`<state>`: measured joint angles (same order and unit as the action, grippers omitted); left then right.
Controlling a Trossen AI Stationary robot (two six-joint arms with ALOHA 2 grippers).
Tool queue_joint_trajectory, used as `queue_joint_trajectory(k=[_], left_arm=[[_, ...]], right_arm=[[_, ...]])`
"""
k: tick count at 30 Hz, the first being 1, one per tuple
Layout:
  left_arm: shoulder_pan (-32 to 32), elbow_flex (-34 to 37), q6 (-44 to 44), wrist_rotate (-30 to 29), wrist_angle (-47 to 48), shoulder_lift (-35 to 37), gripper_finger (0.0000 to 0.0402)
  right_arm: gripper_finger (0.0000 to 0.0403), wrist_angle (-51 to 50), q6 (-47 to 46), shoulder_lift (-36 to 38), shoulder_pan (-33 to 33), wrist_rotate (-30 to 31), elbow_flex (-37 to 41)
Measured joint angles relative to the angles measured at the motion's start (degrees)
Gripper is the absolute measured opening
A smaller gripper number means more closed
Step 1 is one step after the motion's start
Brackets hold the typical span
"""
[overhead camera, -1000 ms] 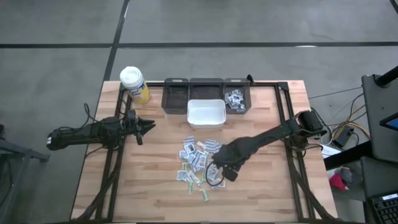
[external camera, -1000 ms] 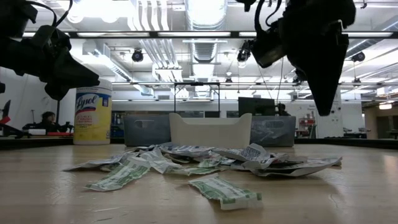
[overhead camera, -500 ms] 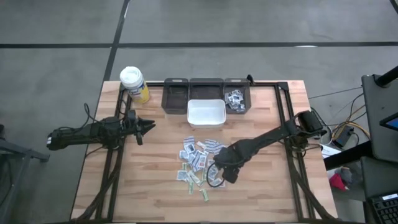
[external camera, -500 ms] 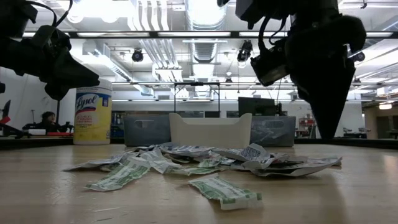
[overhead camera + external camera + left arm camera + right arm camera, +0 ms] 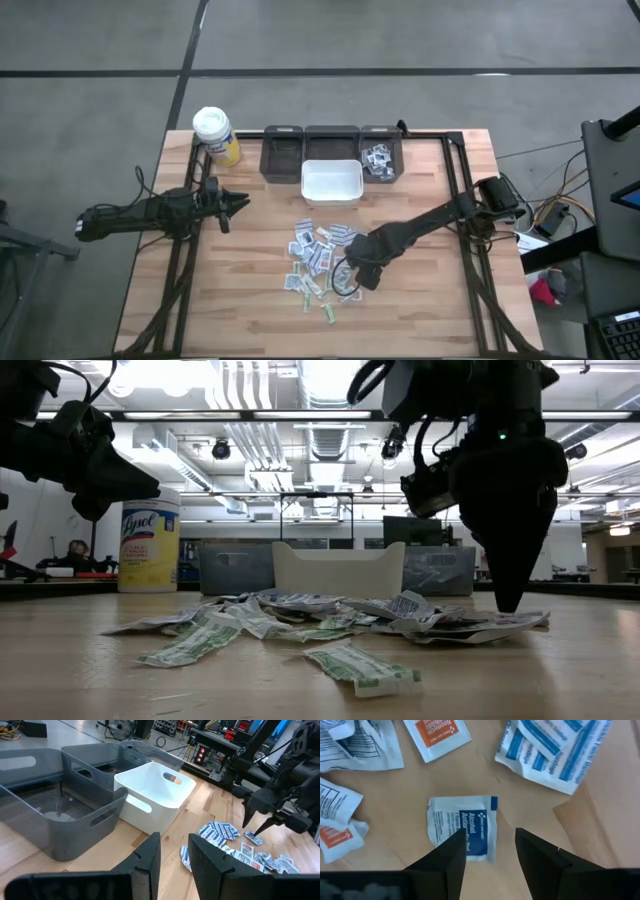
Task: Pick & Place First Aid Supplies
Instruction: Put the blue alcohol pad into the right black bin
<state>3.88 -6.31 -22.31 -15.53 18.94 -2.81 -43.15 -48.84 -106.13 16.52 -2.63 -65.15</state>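
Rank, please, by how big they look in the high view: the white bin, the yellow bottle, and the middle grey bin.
1. The middle grey bin, though the white bin hides part of it.
2. The white bin; these two look close in size, so their order is unsure.
3. The yellow bottle, clearly the smallest.

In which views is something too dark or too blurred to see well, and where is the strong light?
Low view: bright ceiling lamps glare behind the right gripper, which shows only as a dark outline; the nearest packet is soft. Right wrist view: the alcohol packet is sharp, and the open fingers in front of it are blurred. High view: even light, faint shadows on the table.
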Motion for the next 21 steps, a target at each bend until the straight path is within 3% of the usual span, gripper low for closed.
queue_joint_trajectory(k=[10, 21], left_arm=[[0.0, 0.0, 0.0, 0.0, 0.0, 0.0, 0.0094], [0.0, 0.0, 0.0, 0.0, 0.0, 0.0, 0.0094]], right_arm=[[0.0152, 3.6, -2.0, 0.3, -0.5, -0.2, 3.2], [0.0074, 2.1, -2.2, 0.0, -0.6, 0.0, 2.0]])
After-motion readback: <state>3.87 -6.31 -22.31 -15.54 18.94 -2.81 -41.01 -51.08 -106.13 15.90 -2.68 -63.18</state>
